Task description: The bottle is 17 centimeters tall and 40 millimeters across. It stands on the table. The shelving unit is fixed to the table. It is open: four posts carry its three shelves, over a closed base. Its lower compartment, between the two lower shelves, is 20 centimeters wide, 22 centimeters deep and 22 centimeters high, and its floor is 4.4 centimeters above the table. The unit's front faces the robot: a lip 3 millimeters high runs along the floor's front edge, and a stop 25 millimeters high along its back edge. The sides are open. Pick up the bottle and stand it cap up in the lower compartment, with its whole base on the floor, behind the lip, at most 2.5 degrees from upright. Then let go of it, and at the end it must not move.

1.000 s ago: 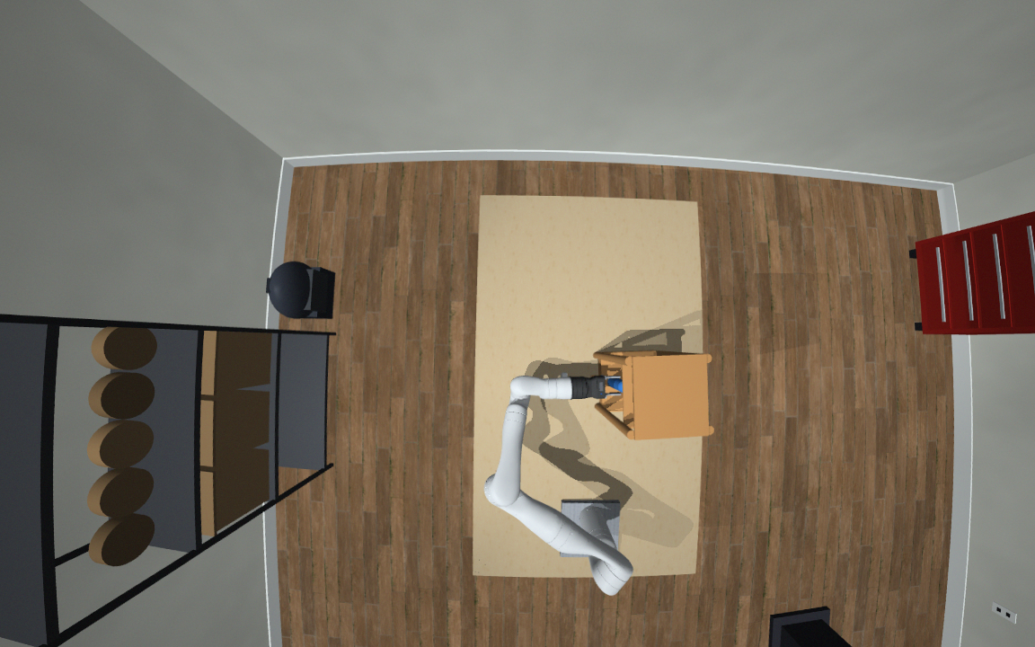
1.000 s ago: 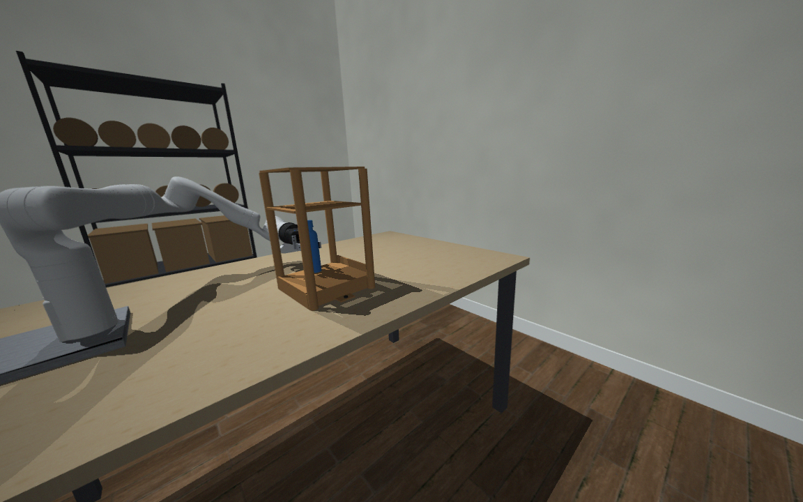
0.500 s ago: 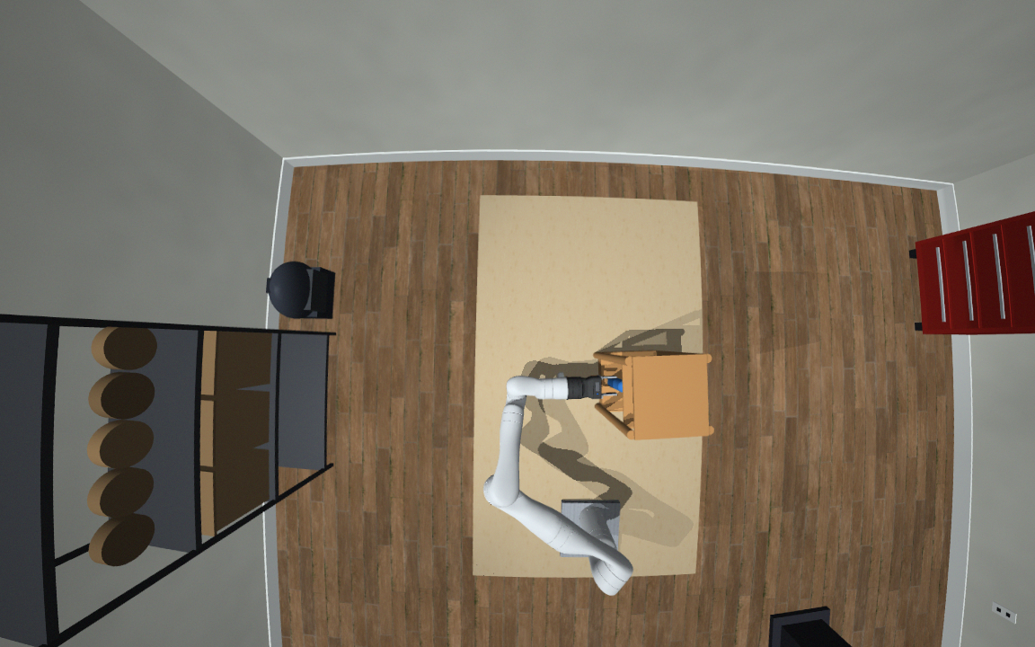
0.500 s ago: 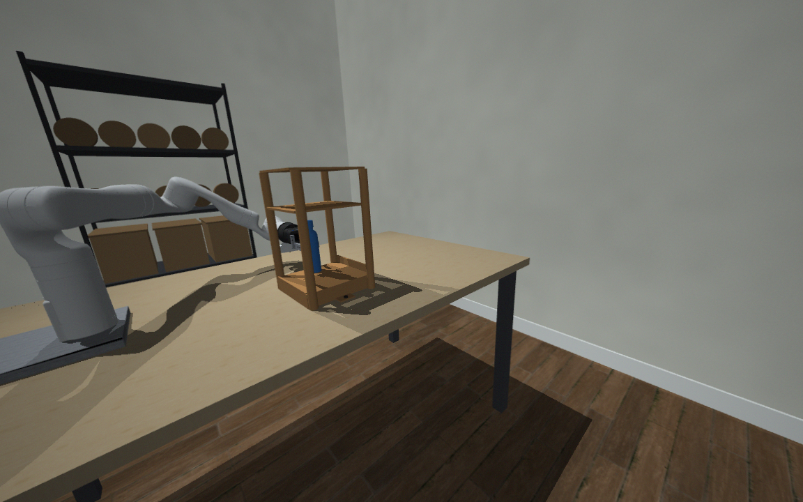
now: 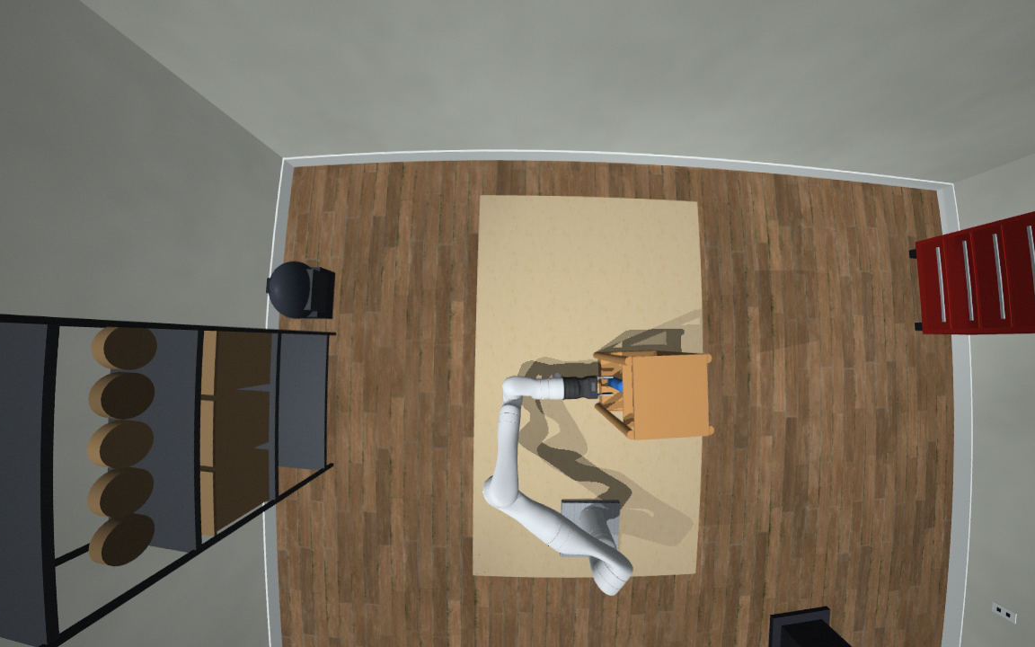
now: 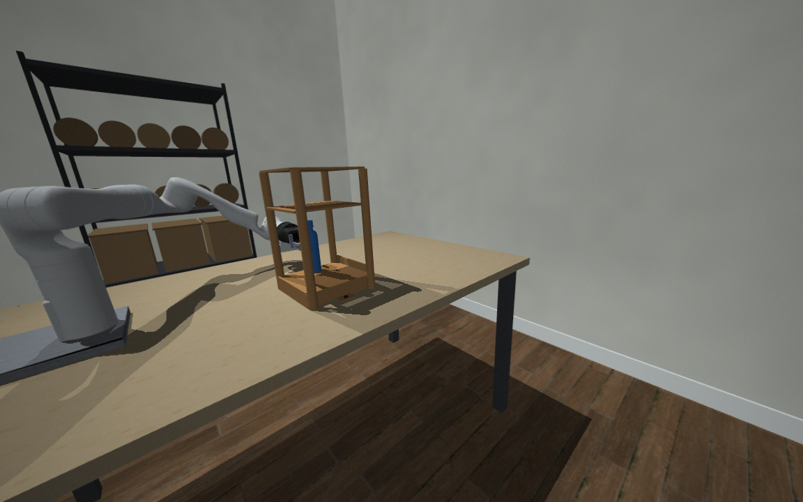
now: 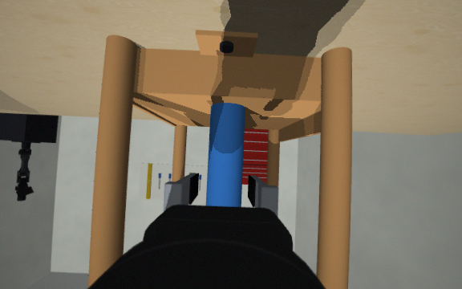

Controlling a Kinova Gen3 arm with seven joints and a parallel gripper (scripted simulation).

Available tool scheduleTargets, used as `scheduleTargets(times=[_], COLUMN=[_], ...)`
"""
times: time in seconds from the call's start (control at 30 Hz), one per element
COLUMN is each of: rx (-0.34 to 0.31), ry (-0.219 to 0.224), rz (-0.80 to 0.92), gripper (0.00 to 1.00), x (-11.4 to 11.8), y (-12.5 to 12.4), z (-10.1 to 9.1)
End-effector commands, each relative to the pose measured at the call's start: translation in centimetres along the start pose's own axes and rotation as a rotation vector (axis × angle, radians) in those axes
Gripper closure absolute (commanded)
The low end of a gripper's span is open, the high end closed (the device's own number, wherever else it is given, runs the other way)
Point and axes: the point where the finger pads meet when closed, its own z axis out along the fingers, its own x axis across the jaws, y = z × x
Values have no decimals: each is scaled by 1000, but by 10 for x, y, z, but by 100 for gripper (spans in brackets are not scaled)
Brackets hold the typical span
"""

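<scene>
The blue bottle (image 5: 616, 386) (image 6: 314, 246) (image 7: 224, 160) stands upright on the floor (image 6: 348, 271) of the wooden shelving unit's (image 5: 666, 394) (image 6: 365, 218) (image 7: 112, 140) lower compartment, near its front edge and between the two front posts. My gripper (image 5: 603, 387) (image 6: 302, 239) (image 7: 223, 185) is open. It reaches in level from the front, with one finger on each side of the bottle's upper part and a small gap on both sides. The wrist view is upside down, and the gripper body hides the bottle's cap there.
The unit stands on the tan table (image 5: 586, 265) (image 6: 423, 262) (image 7: 54, 48), close to its right edge. My arm's base plate (image 5: 589, 515) (image 6: 17, 352) is at the table's near end. A black storage rack (image 6: 142, 149) and a red cabinet (image 5: 1004, 273) stand off the table.
</scene>
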Motion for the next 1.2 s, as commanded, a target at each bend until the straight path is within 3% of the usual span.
scheduleTargets(times=[0.0,1.17], rx=[1,1], ry=[3,3], rz=[2,2], gripper=[0,0], x=[1,1], y=[1,1], z=[-3,-17])
